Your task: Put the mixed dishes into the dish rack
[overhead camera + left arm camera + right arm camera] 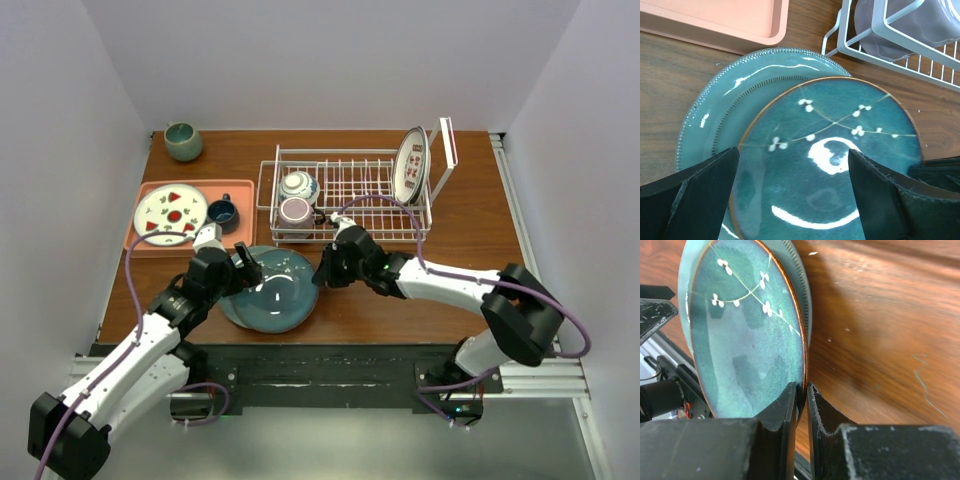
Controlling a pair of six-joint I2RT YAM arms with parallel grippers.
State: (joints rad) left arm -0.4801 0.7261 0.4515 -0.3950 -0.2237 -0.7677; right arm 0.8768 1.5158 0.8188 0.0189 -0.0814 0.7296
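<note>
- Teal plates, two of them, lie stacked on the wooden table [470, 250] at its near edge, left of centre and just in front of the dish rack [350, 180].
- On top is the blossom-patterned teal plate [745, 340], with a thin brown rim and white sprigs. It sits offset to the right on the beaded-rim teal plate [715, 115], whose left part shows from under it.
- The right gripper [803, 390] reaches in from the right, its jaws narrowed to a slit and pinching the right-hand rim of the blossom-patterned teal plate.
- The left gripper [792, 165] is over the left side of the stack, jaws spread wide with nothing held between them. I cannot tell whether its fingertips touch the plates.
- Inside the dish rack, at its left end, sit the blue-and-white bowl [298, 185] on the far side and the pinkish glass mug [295, 211] just nearer.
- At the rack's right end the large white plate [411, 165] stands on edge beside the tall wire end piece.
- Left of the rack, the salmon-pink tray [243, 195] holds the white plate with red fruit marks [170, 211] and a dark blue cup [222, 212] just to the plate's right.
- A grey-green cup [183, 141] stands at the far left corner of the table, beyond the tray.
</note>
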